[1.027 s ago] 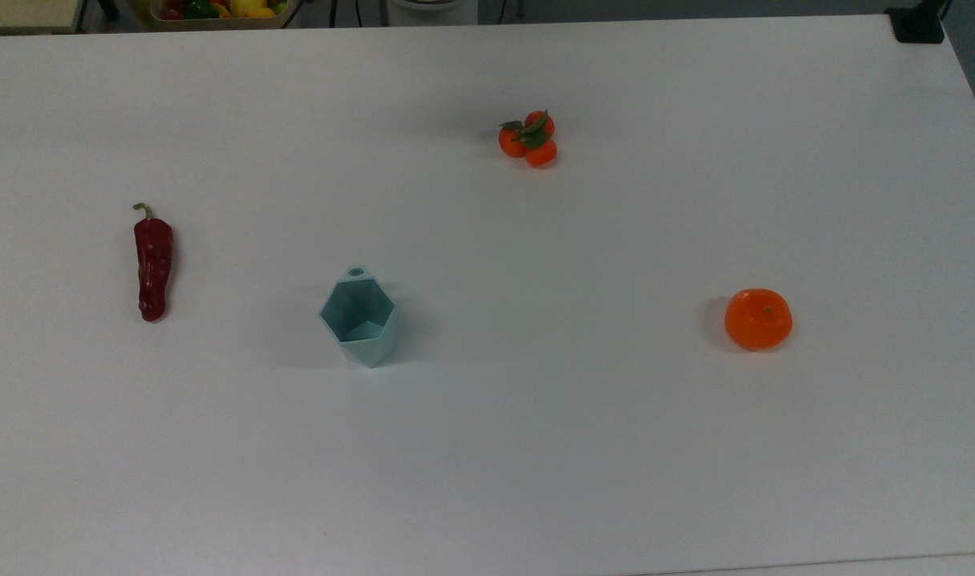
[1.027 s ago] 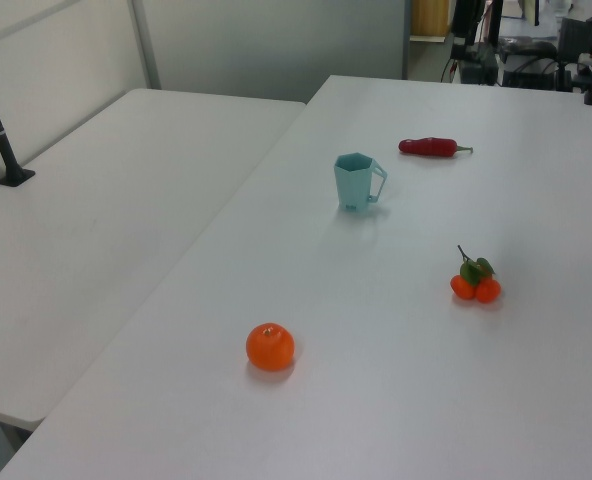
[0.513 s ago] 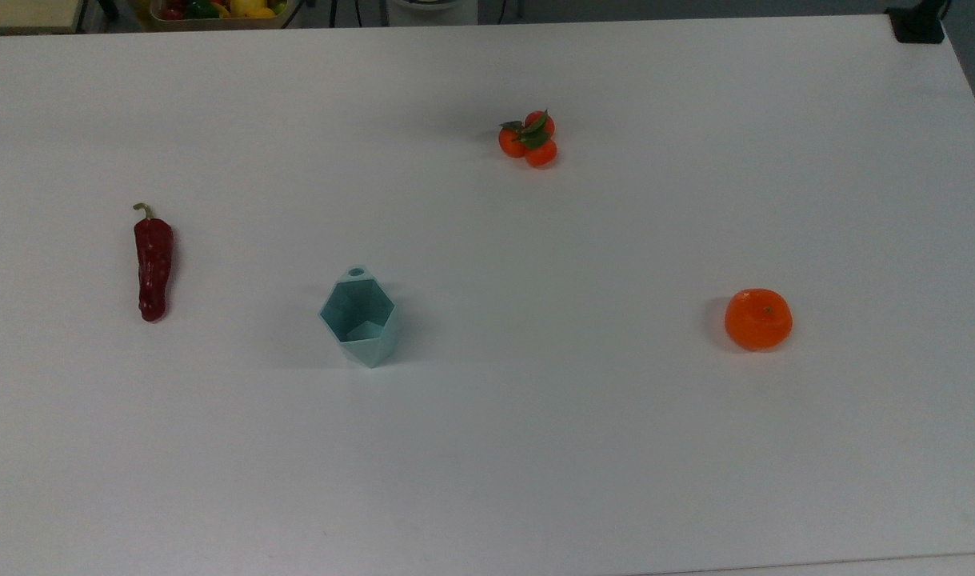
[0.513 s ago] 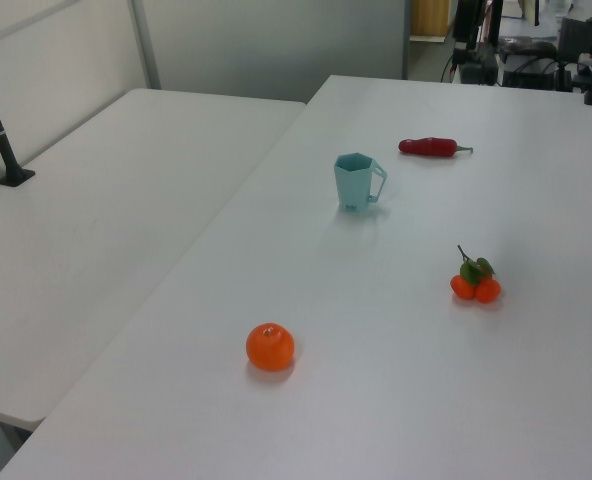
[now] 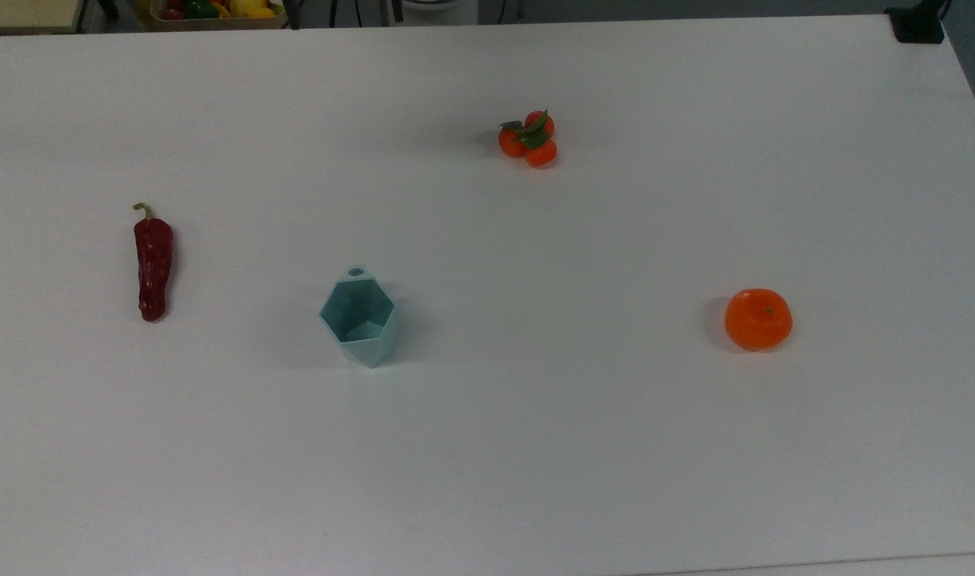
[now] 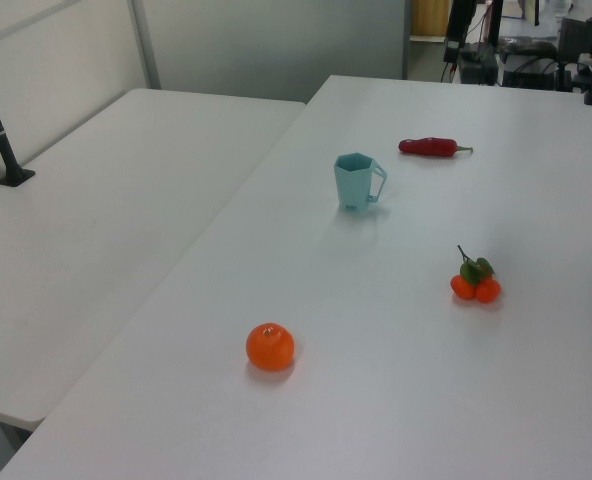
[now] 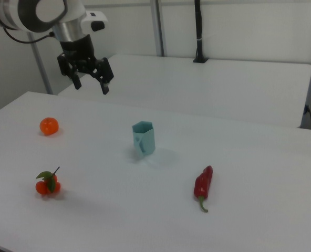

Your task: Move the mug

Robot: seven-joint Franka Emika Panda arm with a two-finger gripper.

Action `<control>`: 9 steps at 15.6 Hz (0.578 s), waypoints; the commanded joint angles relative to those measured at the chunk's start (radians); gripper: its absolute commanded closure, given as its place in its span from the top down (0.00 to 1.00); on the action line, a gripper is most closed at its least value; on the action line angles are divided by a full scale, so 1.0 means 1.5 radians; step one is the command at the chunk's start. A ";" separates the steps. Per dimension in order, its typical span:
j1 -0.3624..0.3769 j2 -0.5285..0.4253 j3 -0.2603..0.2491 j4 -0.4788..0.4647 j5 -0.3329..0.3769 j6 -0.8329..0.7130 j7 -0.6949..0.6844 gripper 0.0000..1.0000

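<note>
The pale teal faceted mug (image 5: 359, 318) stands upright on the white table (image 5: 535, 448), its handle tab toward the top view's upper edge. It is also seen in the left view (image 6: 356, 181) and the right view (image 7: 144, 138). My gripper (image 7: 91, 84) hangs high above the table in the right view, up and to the left of the mug, well apart from it. Its two fingers (image 7: 105, 86) are spread open with nothing between them.
A red chilli pepper (image 5: 153, 264) lies to the top view's left of the mug. A cluster of small oranges with leaves (image 5: 529, 139) sits farther back. A single orange (image 5: 757, 318) rests at the top view's right. A second white table (image 6: 96, 220) adjoins.
</note>
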 commanded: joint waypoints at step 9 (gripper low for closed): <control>0.005 0.059 -0.045 -0.153 0.010 0.286 -0.073 1.00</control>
